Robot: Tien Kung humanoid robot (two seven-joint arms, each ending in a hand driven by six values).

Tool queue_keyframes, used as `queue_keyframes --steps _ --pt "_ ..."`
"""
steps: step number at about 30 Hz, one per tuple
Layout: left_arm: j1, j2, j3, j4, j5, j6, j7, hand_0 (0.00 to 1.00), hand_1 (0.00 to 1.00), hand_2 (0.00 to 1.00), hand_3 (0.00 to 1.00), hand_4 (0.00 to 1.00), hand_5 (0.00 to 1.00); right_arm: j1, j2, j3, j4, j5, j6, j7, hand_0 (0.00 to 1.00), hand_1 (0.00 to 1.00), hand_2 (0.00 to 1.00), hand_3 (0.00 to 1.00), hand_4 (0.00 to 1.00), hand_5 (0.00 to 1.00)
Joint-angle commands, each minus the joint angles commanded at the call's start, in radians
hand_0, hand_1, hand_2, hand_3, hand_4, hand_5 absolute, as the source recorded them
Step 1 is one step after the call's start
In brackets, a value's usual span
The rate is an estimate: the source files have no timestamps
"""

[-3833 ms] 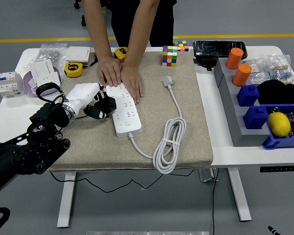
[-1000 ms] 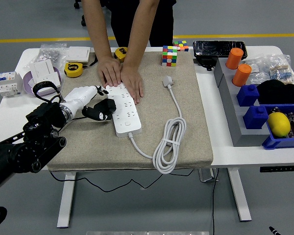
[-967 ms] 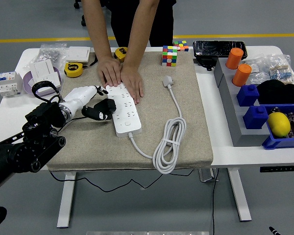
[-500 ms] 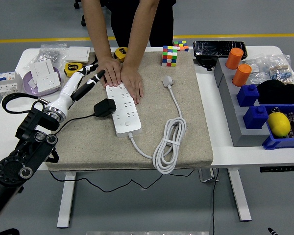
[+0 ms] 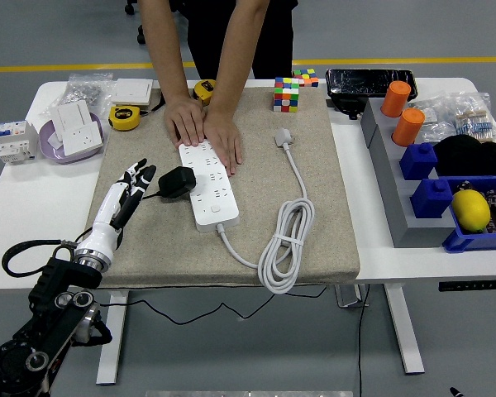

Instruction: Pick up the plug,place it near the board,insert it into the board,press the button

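Note:
The black plug point(image 5: 176, 181) sits in a socket on the left side of the white power board point(image 5: 208, 187). My left hand point(image 5: 135, 177) is just left of the plug, fingers spread and holding nothing, its fingertips a short gap from the plug. A person at the far side presses both hands point(image 5: 205, 128) flat on the board's far end. The board's round button point(image 5: 216, 210) shows near its front end. No right arm is visible.
The board's white cable point(image 5: 285, 244) is coiled on the mat's right half, its own plug point(image 5: 283, 136) lying near a colour cube point(image 5: 286, 93). Tape measures, sockets and a purple bowl point(image 5: 66, 149) sit at the far left. Bins with orange cups point(image 5: 402, 112) stand right.
My left hand has let go of the black plug, risen, and drawn back toward the front left. The plug now sits in the board.

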Motion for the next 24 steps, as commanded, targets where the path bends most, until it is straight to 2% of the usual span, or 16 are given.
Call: queue_keyframes --steps 10,18,24 --pt "-0.055 0.013 0.077 0.034 0.110 0.009 0.022 0.998 0.994 0.923 0.930 0.998 0.998 -0.002 -0.002 -0.002 0.000 -0.003 0.011 -0.006 0.880 0.791 0.785 0.821 0.998 0.936" --pt "-0.108 0.032 0.136 0.055 0.152 0.010 0.042 0.998 0.991 0.920 0.927 0.998 0.998 -0.001 -0.003 -0.011 0.000 0.000 0.018 -0.008 0.880 0.782 0.778 0.818 0.998 0.936" --pt "-0.128 0.036 0.162 0.061 0.171 0.008 0.053 0.998 0.986 0.915 0.925 0.998 0.998 0.000 -0.004 -0.017 0.000 0.003 0.019 -0.009 0.877 0.777 0.777 0.813 0.998 0.935"
